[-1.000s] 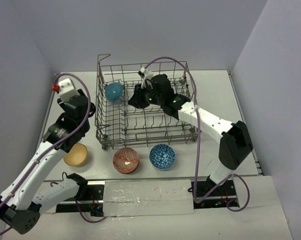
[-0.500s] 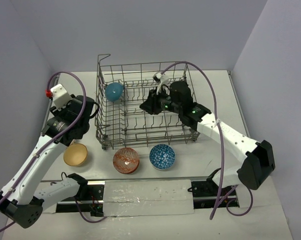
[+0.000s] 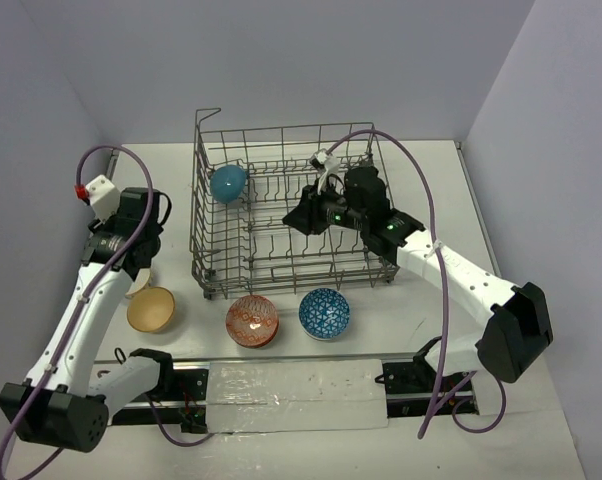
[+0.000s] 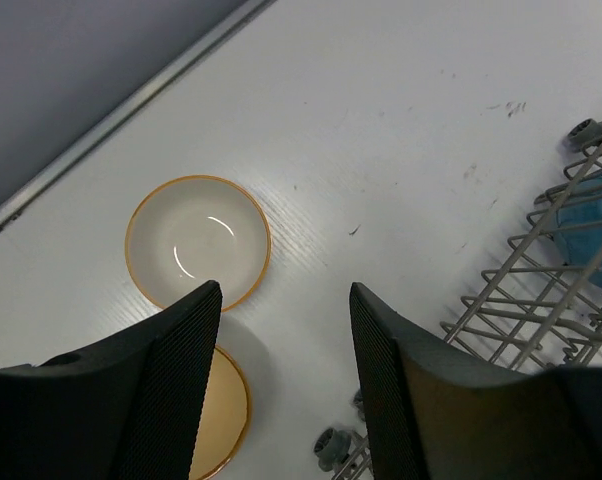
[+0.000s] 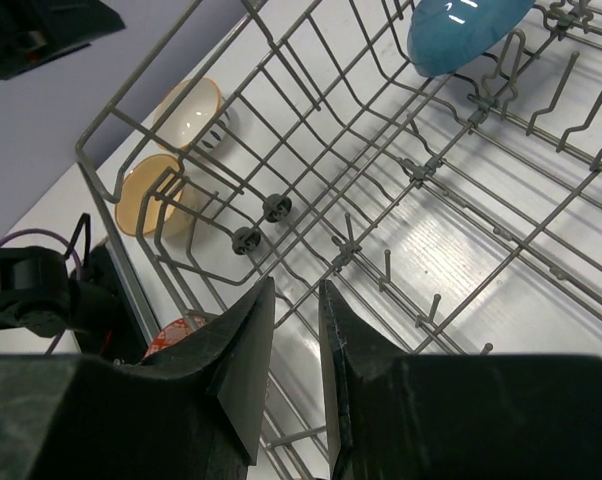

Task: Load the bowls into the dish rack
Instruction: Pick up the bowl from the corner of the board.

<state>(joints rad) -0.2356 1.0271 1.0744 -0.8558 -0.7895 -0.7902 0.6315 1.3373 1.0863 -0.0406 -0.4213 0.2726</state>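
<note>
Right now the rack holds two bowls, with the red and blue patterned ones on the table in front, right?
No: the top view shows only one in the dish rack, the teal bowl. The red bowl and blue bowl do sit on the table in front.

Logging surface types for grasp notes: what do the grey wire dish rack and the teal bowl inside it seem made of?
Grey wire dish rack: thin rigid rods, dull grey, probably metal, perhaps coated. Teal bowl: smooth, glossy, sharp white highlights; likely glazed ceramic, though plastic is possible.
</note>
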